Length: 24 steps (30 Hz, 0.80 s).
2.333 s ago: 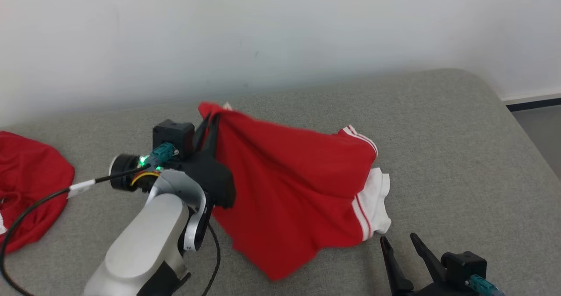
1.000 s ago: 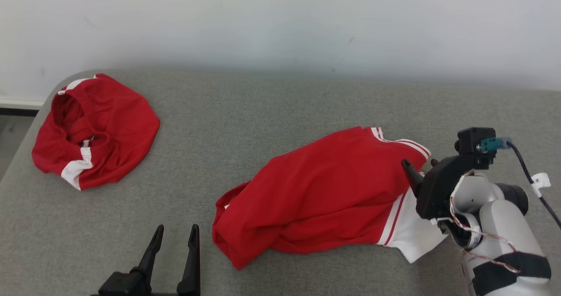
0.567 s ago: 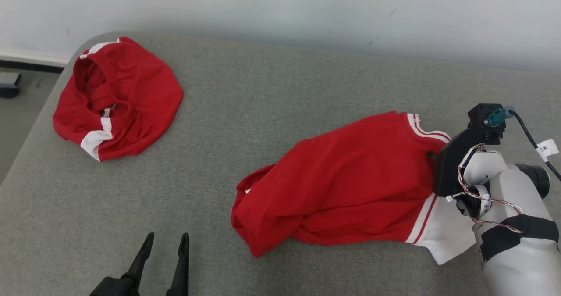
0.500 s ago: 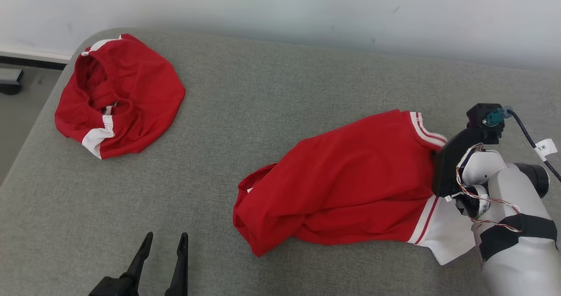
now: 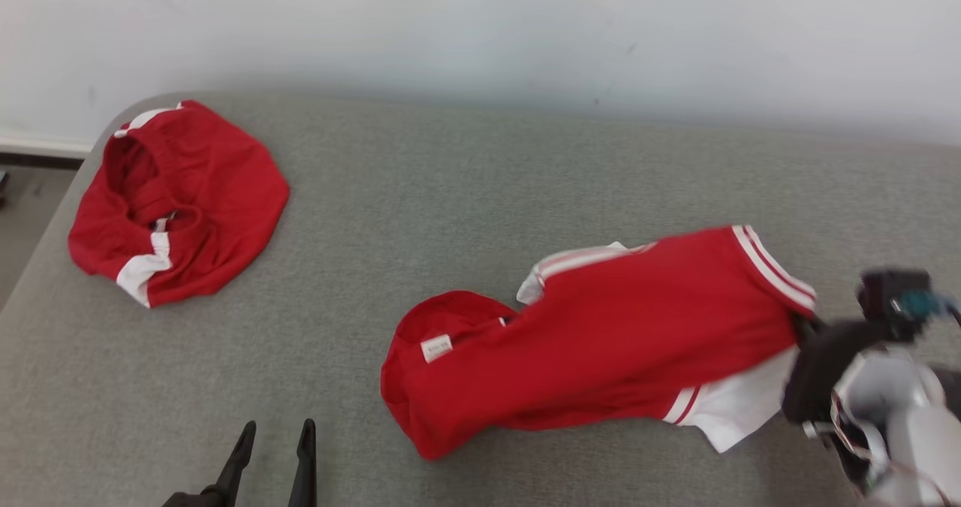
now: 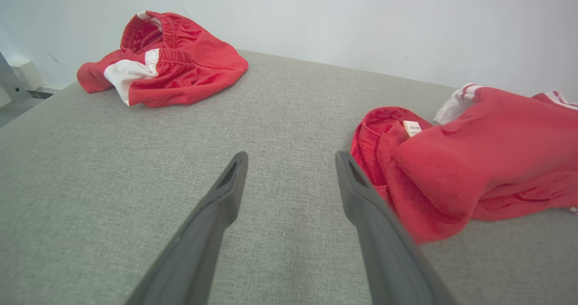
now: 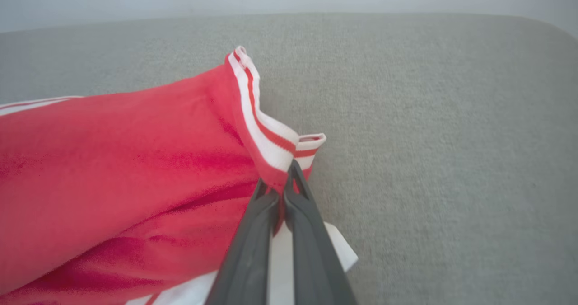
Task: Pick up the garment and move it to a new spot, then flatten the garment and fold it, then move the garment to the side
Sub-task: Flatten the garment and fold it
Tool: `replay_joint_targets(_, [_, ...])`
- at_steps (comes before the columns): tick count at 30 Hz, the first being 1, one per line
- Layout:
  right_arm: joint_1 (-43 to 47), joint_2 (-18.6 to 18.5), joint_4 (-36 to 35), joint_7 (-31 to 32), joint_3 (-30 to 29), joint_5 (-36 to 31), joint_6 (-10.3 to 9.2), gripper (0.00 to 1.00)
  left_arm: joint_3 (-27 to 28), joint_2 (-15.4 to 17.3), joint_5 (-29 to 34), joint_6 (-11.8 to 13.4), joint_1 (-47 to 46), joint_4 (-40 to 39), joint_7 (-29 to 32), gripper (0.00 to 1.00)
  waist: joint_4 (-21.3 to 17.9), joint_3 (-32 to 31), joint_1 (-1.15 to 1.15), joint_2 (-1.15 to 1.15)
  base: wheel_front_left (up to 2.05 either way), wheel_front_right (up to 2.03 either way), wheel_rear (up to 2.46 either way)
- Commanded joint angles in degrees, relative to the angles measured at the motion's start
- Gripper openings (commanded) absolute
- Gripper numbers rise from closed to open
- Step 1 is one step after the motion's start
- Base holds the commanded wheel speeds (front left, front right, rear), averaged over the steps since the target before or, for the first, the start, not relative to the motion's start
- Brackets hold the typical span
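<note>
Red knit garment (image 5: 616, 342) with white striped trim, lying crumpled on the grey fabric-covered table (image 5: 480, 191). In the head view it sits right of centre toward 4 o'clock, its long axis running from 8 o'clock to 2 o'clock. Its open waistband end, bearing a small white label (image 5: 436, 348), faces 8 o'clock. A white panel (image 5: 736, 409) shows at the 4 o'clock end. The right end effector (image 7: 280, 185) is closed tight on the garment: in the right wrist view its two dark fingers press together with red cloth pinched between them, just below the white-and-red striped hem (image 7: 266, 133), which curls over past the tips at 12 o'clock. In the head view this arm appears blurred at the 4 o'clock edge, touching the garment's end. The left end effector (image 6: 291, 158) stands wide and holds nothing. It hovers over bare table at 7 o'clock in the head view, near the waistband end but apart from it. A second red garment (image 5: 180, 199) with a white patch lies bunched at 10 o'clock by the table's rounded corner, well apart from the first. A pale wall (image 5: 480, 26) runs along 12 o'clock.
</note>
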Motion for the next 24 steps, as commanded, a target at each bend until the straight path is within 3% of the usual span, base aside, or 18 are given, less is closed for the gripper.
replay_joint_targets(1, [3.4, 0.4, -2.7, 0.1, -1.3, 0.6, -0.13, 0.0, 0.3, 0.0, -0.4, 0.2, 0.8, -0.1, 0.1, 1.0, -1.9, -1.3, 0.0, -0.01, 0.0, 0.0, 0.0])
replay_joint_targets(6, [16.4, 2.9, -12.7, 2.0, -5.1, -1.1, -0.13, 0.0, 0.7, 0.4, -1.2, 0.3, 1.6, -0.3, 0.2, 1.0, -4.1, -1.7, 0.0, -0.01, 0.0, 0.0, 0.0])
replay_joint_targets(12, [22.9, 5.0, -13.7, 2.6, -7.8, -3.2, -0.13, 0.0, 0.0, 0.3, -1.2, -0.1, 0.4, -0.2, 0.9, 1.0, -5.3, -2.1, 0.0, -0.01, 0.0, 0.0, 0.0])
replay_joint_targets(13, [24.2, 5.6, -12.5, 3.7, -9.4, -4.4, -0.13, 0.42, -0.4, 0.2, -1.2, -0.3, 0.2, -0.3, 1.3, 1.0, -5.6, -2.4, 0.0, -0.01, 0.0, 0.0, 0.0])
replay_joint_targets(14, [24.2, 5.6, -12.5, 3.7, -9.4, -4.4, -0.13, 0.42, -0.4, 0.2, -1.2, -0.3, 0.2, -0.3, 1.3, 1.0, -5.6, -2.4, 0.0, -0.01, 0.0, 0.0, 0.0])
replay_joint_targets(15, [24.5, 6.0, -12.0, 4.5, -10.1, -4.3, -0.13, 1.0, -0.7, 0.2, -1.1, -0.4, 0.0, -0.3, 1.5, 1.0, -5.7, -2.5, 0.0, -0.01, 0.0, 0.0, 0.0])
replay_joint_targets(24, [21.9, 6.9, -20.6, 4.4, -11.3, -3.2, -0.13, 1.0, -1.9, -0.1, -1.4, -0.8, -0.2, 0.6, 2.3, 1.0, -5.6, -3.7, 0.0, -0.01, 0.0, 0.0, 0.0])
